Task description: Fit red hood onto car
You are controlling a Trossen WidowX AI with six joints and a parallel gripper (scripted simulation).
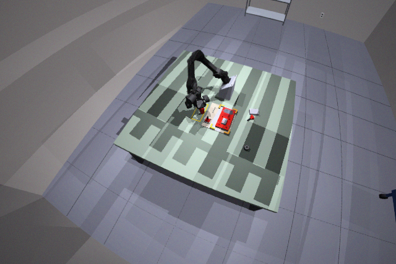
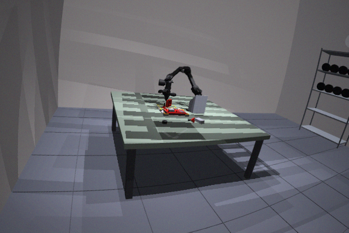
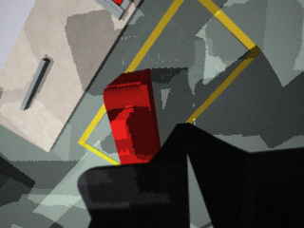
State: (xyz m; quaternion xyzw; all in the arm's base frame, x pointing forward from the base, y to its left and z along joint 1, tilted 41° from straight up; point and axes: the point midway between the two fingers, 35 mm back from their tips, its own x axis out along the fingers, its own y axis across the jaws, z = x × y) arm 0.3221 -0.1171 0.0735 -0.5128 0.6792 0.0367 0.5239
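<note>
From my top view, the jaws [image 1: 200, 105] [image 2: 166, 100] are closed together with nothing between them, right by the red hood [image 1: 202, 110] [image 2: 168, 102] [image 3: 132, 119], which stands upright at the yellow outline on the counter [image 1: 204, 171] [image 2: 197, 142] [image 3: 280, 109]. I see the chassis [image 1: 229, 118] [image 2: 176, 111] in its jig at about four o'clock from the hood, its deck uncovered.

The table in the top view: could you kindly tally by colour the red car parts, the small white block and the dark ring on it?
Red: 4 (hood, car chassis, small part on the board, small piece by the block)
White: 1 (small block)
Dark: 1 (ring)
Total: 6
</note>
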